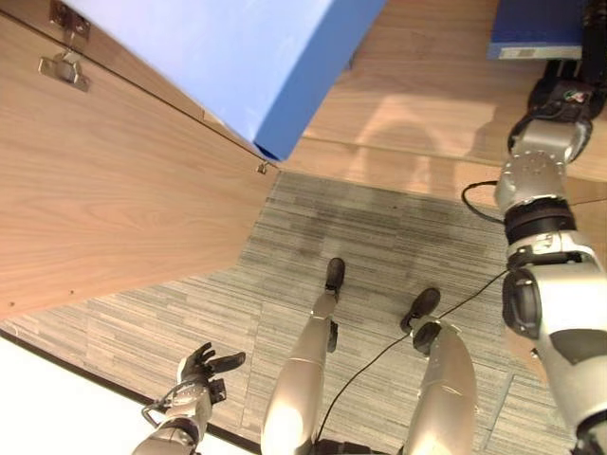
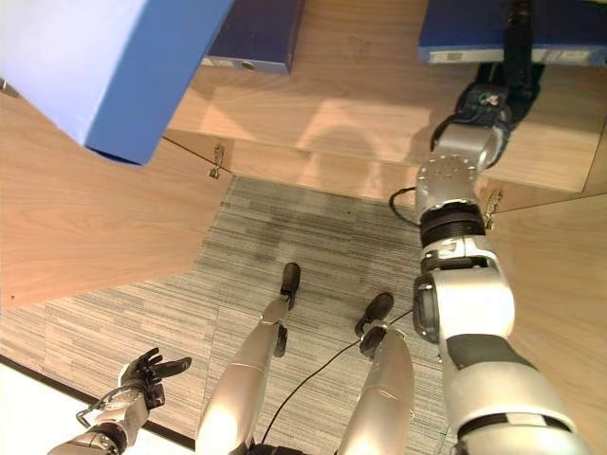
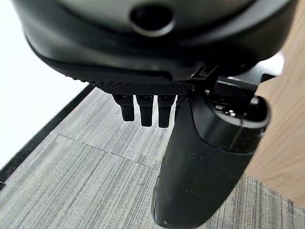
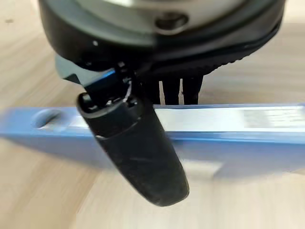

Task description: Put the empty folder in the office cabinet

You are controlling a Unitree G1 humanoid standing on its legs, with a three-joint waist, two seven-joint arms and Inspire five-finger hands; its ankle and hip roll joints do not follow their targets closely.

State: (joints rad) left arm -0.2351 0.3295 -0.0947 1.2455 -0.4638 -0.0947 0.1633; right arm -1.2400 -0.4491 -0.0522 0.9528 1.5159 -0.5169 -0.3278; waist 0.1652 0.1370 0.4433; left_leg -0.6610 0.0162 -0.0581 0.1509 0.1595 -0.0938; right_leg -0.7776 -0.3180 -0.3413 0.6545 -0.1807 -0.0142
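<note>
A blue folder (image 2: 455,28) with a white spine label lies flat on the wooden cabinet shelf (image 2: 360,104) at the upper right. My right hand (image 2: 519,57) is stretched up to it. In the right wrist view the thumb (image 4: 138,148) crosses in front of the folder's spine (image 4: 238,129). The straight fingers (image 4: 181,90) pass behind the spine, so the folder is between thumb and fingers as the hand begins to open. My left hand (image 1: 204,368) hangs low at the lower left above the carpet, open and holding nothing.
A second, darker blue folder (image 2: 251,33) lies further left on the same shelf. A big light-blue slab (image 1: 237,57) looms close at the upper left. The open wooden cabinet door (image 1: 114,199) with metal hinges (image 1: 64,66) stands on the left. Grey carpet (image 1: 379,227) lies below.
</note>
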